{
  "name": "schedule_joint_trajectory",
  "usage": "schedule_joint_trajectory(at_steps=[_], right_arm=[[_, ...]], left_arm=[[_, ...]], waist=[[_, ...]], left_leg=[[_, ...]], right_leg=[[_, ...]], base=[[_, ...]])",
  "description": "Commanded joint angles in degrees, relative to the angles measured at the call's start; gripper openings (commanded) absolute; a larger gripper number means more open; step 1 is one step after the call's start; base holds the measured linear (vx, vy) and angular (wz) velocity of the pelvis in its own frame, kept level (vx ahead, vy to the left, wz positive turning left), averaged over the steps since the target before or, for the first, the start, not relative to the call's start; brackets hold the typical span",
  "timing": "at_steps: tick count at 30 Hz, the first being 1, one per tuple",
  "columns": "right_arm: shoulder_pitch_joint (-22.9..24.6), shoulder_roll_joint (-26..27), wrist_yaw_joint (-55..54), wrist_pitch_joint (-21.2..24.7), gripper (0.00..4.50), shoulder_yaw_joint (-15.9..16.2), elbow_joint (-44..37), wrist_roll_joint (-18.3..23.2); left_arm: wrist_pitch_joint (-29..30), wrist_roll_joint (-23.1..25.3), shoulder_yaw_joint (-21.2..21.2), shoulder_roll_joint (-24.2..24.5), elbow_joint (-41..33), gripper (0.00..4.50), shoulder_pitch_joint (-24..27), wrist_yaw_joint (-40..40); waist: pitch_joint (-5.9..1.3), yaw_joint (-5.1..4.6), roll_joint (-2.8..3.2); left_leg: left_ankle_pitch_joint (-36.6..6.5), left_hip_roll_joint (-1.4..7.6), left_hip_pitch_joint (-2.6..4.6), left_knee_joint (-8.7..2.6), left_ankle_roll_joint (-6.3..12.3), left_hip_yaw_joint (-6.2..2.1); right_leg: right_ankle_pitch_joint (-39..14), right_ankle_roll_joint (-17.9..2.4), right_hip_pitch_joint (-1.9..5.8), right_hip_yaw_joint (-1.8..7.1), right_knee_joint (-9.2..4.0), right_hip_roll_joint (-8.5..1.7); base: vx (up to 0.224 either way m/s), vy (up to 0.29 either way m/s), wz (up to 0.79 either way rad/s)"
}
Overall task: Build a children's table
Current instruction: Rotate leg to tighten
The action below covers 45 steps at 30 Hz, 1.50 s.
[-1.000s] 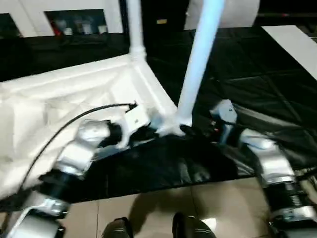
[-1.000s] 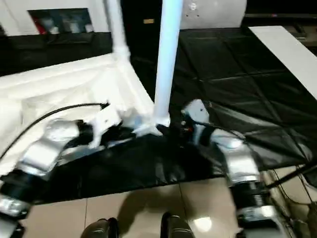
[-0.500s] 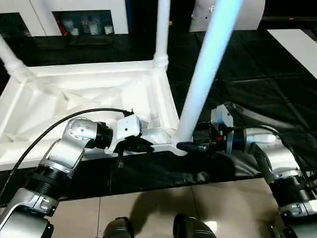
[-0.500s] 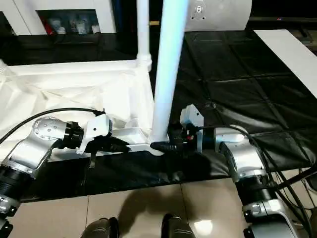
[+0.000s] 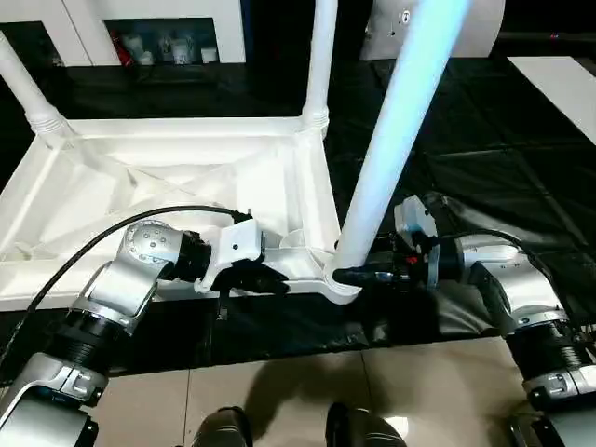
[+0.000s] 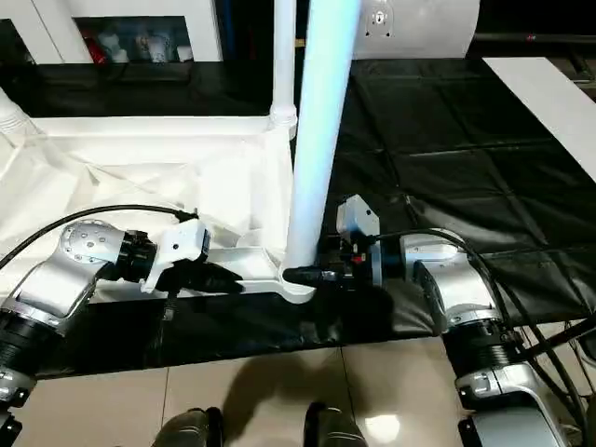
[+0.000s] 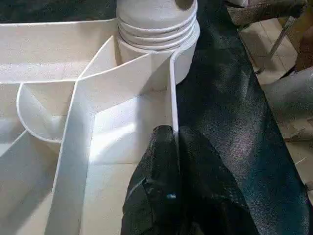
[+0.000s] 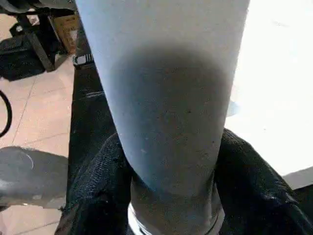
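The children's table lies upside down on a black mat, its ribbed white underside facing up. Legs stand in the far left corner, the far right corner and the near right corner. My left gripper is shut on the thin near rim wall, just beside the near right socket. My right gripper reaches in from the right at the foot of the near right leg. Its black fingers lie against both sides of that leg.
The black mat spreads to the right and behind the table. Tiled floor and my feet lie at the near edge. A black cable loops from my left wrist. White cabinets stand at the back, and a white board lies far right.
My right gripper's fingers have closed in around the foot of the near right leg. The left gripper keeps its hold on the rim. The camera itself has shifted.
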Motion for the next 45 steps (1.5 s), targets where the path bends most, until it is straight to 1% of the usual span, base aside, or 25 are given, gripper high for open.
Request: schedule_joint_trajectory(at_steps=[1, 5, 6, 8, 10, 12, 13, 14, 16, 18, 19, 21, 22, 23, 24, 25, 27, 28, 30, 32, 34, 35, 38, 40, 45], right_arm=[[1.7, -0.4, 1.4, 2.5, 2.03, 1.0, -2.5, 2.0], [4.4, 1.1, -2.1, 6.9, 2.01, 0.8, -6.6, 3.0], [5.0, 1.8, -3.9, 7.9, 2.01, 0.7, -7.4, 2.8], [6.1, 4.0, -8.8, 8.7, 2.01, 0.4, -8.8, 1.9], [6.4, 7.5, -17.3, 10.1, 2.01, 0.0, -9.0, -0.9], [6.7, 10.1, -21.5, 10.8, 2.01, -0.1, -9.7, -1.7], [6.7, 11.8, -24.4, 11.9, 2.01, -0.4, -9.9, -1.9], [6.5, 13.5, -27.6, 12.7, 2.00, -1.0, -9.7, -2.3], [5.6, 17.8, -36.7, 13.9, 2.00, -2.8, -8.4, -3.9], [5.2, 20.3, -42.1, 14.6, 2.00, -3.8, -7.8, -4.8], [4.8, 21.9, -45.4, 14.4, 2.00, -4.4, -7.0, -5.5], [4.2, 23.9, -49.3, 14.1, 2.00, -5.1, -6.0, -6.4], [3.3, 26.8, -54.0, 12.8, 2.00, -5.8, -4.2, -7.4], [3.2, 27.4, -54.5, 12.1, 2.00, -5.6, -4.0, -7.7], [3.1, 28.3, -54.2, 11.5, 2.56, -5.3, -4.2, -7.5], [3.1, 28.6, -53.8, 11.5, 2.70, -5.1, -4.5, -7.3], [3.2, 28.4, -52.1, 11.3, 2.76, -4.6, -5.1, -7.1], [3.3, 27.5, -50.9, 11.0, 3.06, -4.6, -5.4, -7.0], [3.4, 26.8, -50.4, 10.9, 3.16, -4.7, -5.7, -7.1], [4.0, 23.4, -47.6, 9.4, 3.23, -4.8, -6.2, -7.6], [4.5, 20.2, -43.8, 8.2, 3.51, -5.0, -6.3, -7.3], [4.5, 20.0, -43.5, 8.1, 3.60, -5.0, -6.3, -7.2], [4.6, 13.7, -36.3, 6.5, 3.89, -6.5, -6.3, -6.0], [4.5, 11.3, -33.1, 6.4, 3.99, -7.0, -6.3, -5.4], [4.3, 5.7, -23.5, 6.6, 3.99, -6.4, -7.0, -3.4]], left_arm=[[0.7, -0.9, -1.1, -0.5, -1.6, 0.00, -0.3, -1.0], [3.8, -1.3, 0.0, -2.1, -3.0, 0.00, 0.0, 2.6], [4.7, -1.1, 0.3, -2.8, -3.3, 0.00, 0.0, 4.1], [7.8, -0.8, 1.1, -4.6, -4.0, 0.00, -0.1, 7.9], [11.3, 0.1, 1.7, -7.2, -5.0, 0.00, -0.7, 12.9], [14.0, 1.0, 2.1, -9.6, -5.5, 0.00, -1.4, 17.1], [15.3, 1.3, 2.4, -11.1, -5.5, 0.00, -2.0, 19.4], [16.3, 1.8, 2.8, -12.4, -5.3, 0.00, -2.5, 21.9], [18.6, 3.5, 3.8, -15.9, -4.7, 0.00, -3.8, 28.5], [20.4, 4.1, 4.3, -17.9, -4.8, 0.00, -4.3, 32.2], [21.1, 4.7, 4.4, -19.0, -4.9, 0.00, -4.5, 34.1], [22.1, 5.5, 4.4, -20.4, -5.2, 0.00, -4.6, 36.3], [23.2, 6.8, 4.5, -22.4, -5.6, 0.00, -4.9, 39.6], [23.2, 7.1, 4.3, -22.8, -5.9, 0.00, -4.9, 39.9], [23.1, 7.1, 3.9, -23.4, -6.5, 0.00, -4.7, 39.9], [23.0, 7.0, 3.7, -23.6, -6.8, 0.00, -4.6, 39.7], [23.5, 6.6, 3.0, -23.3, -7.9, 0.00, -4.2, 38.1], [23.0, 6.4, 2.5, -22.4, -8.4, 0.00, -3.8, 36.8], [22.8, 6.3, 2.2, -21.7, -8.7, 0.00, -3.5, 36.1], [21.8, 6.1, 1.9, -19.6, -9.1, 0.00, -2.7, 34.0], [20.6, 6.3, 2.0, -18.2, -9.0, 0.00, -2.3, 32.6], [20.6, 6.3, 2.0, -18.1, -8.9, 0.00, -2.3, 32.5], [17.2, 5.7, 2.0, -14.5, -7.9, 0.00, -1.4, 27.7], [14.5, 5.5, 1.8, -12.9, -7.1, 0.00, -1.2, 25.5], [9.1, 3.3, 1.5, -9.1, -5.9, 0.00, -0.3, 18.7]], waist=[[-4.92, -0.24, -0.25], [-4.84, 0.05, 0.09], [-4.88, 0.03, -0.03], [-4.66, -0.04, 0.02], [-4.42, -0.48, 0.01], [-4.29, -0.83, -0.09], [-4.24, -1.35, -0.22], [-4.17, -1.60, -0.25], [-4.26, -2.03, -0.23], [-4.17, -2.29, -0.23], [-4.22, -2.60, -0.27], [-4.15, -2.97, -0.16], [-4.19, -2.99, -0.13], [-4.22, -3.31, -0.17], [-4.24, -3.31, -0.09], [-4.35, -3.31, -0.07], [-4.42, -3.32, -0.03], [-4.61, -3.29, -0.02], [-4.75, -3.27, 0.02], [-4.92, -3.12, 0.09], [-5.06, -3.04, -0.06], [-5.08, -3.00, -0.06], [-5.19, -2.69, -0.03], [-5.01, -2.50, 0.10], [-4.87, -2.26, 0.13]], left_leg=[[-9.9, 2.38, 1.18, -3.82, 5.32, -0.43], [-9.7, 2.47, 1.21, -3.91, 5.33, -0.42], [-9.9, 2.44, 1.18, -3.92, 5.04, -0.45], [-11.7, 2.28, 1.33, -3.98, 4.38, -0.54], [-13.1, 2.07, 1.38, -4.07, 2.88, -0.72], [-14.0, 1.91, 1.41, -4.11, 2.22, -0.84], [-14.7, 1.59, 1.17, -4.07, 2.13, -1.03], [-14.5, 1.59, 1.02, -4.14, 2.12, -1.04], [-15.2, 1.49, 1.40, -3.95, 2.19, -1.05], [-15.6, 1.30, 1.34, -3.91, 2.10, -1.09], [-15.7, 1.12, 1.46, -3.77, 2.21, -1.07], [-15.6, 1.21, 1.06, -3.95, 2.49, -1.17], [-15.7, 1.29, 1.12, -3.99, 2.37, -1.23], [-16.2, 1.22, 1.12, -3.95, 2.39, -1.23], [-16.2, 1.23, 1.12, -3.98, 2.69, -1.20], [-15.9, 1.25, 1.05, -4.03, 3.18, -1.20], [-15.4, 1.40, 0.85, -4.15, 3.56, -1.21], [-14.2, 1.53, 0.71, -4.17, 4.01, -1.14], [-12.9, 1.61, 0.56, -4.13, 4.58, -1.03], [-11.4, 1.62, 0.62, -3.98, 5.13, -0.88], [-9.4, 1.52, 0.40, -3.75, 6.12, -0.67], [-9.2, 1.51, 0.42, -3.71, 6.37, -0.61], [-8.0, 1.63, 0.41, -3.60, 7.19, -0.58], [-8.7, 1.72, 0.54, -3.62, 7.50, -0.51], [-10.4, 2.04, 0.91, -3.76, 6.36, -0.59]], right_leg=[[-21.6, -10.5, 3.70, 2.89, -3.79, -4.37], [-20.9, -10.8, 3.63, 2.97, -3.78, -4.33], [-21.1, -10.6, 3.64, 2.92, -3.88, -4.28], [-24.0, -10.1, 3.47, 2.79, -4.23, -4.41], [-28.5, -8.4, 3.32, 2.67, -4.76, -4.45], [-31.4, -7.2, 3.30, 2.50, -5.17, -4.52], [-34.1, -5.5, 3.48, 2.32, -5.56, -4.59], [-34.1, -5.2, 3.48, 2.35, -5.56, -4.49], [-35.0, -4.6, 2.98, 2.25, -5.95, -4.42], [-36.0, -4.3, 2.89, 2.04, -6.15, -4.35], [-37.0, -3.5, 2.75, 1.95, -6.46, -4.36], [-36.2, -3.2, 2.85, 1.95, -6.38, -4.29], [-35.9, -3.3, 2.79, 1.93, -6.28, -4.33], [-35.5, -3.4, 2.70, 1.88, -6.29, -4.20], [-34.8, -3.2, 2.75, 1.94, -6.38, -4.29], [-33.4, -3.3, 2.88, 1.99, -6.22, -4.20], [-31.2, -3.8, 2.99, 2.14, -5.90, -4.21], [-27.7, -5.0, 3.19, 2.30, -5.43, -4.16], [-24.2, -6.4, 3.42, 2.49, -4.98, -4.22], [-20.9, -7.9, 3.59, 2.59, -4.62, -4.21], [-17.3, -9.5, 3.97, 2.73, -4.18, -4.19], [-16.9, -9.8, 3.99, 2.76, -4.11, -4.16], [-15.9, -10.6, 4.25, 2.66, -3.97, -4.16], [-16.7, -10.8, 4.07, 2.63, -4.15, -4.12], [-20.1, -10.4, 3.89, 2.62, -4.27, -4.15]], base=[[0.000, 0.000, 0.00], [0.000, 0.000, 0.00], [0.000, 0.000, 0.00], [0.000, 0.000, 0.00], [0.000, 0.000, 0.00], [0.000, 0.000, 0.00], [0.000, 0.000, 0.00], [0.000, 0.000, 0.00], [0.000, 0.000, 0.00], [0.000, 0.000, 0.00], [0.000, 0.000, 0.00], [0.000, 0.000, 0.00], [0.000, 0.000, 0.00], [0.000, 0.000, 0.00], [0.000, 0.000, 0.00], [0.000, 0.000, 0.00], [0.000, 0.000, 0.00], [0.000, 0.000, 0.00], [0.000, 0.000, 0.00], [0.000, 0.000, 0.00], [0.000, 0.000, 0.00], [0.000, 0.000, 0.00], [0.000, 0.000, 0.00], [0.000, 0.000, 0.00], [0.000, 0.000, 0.00]])
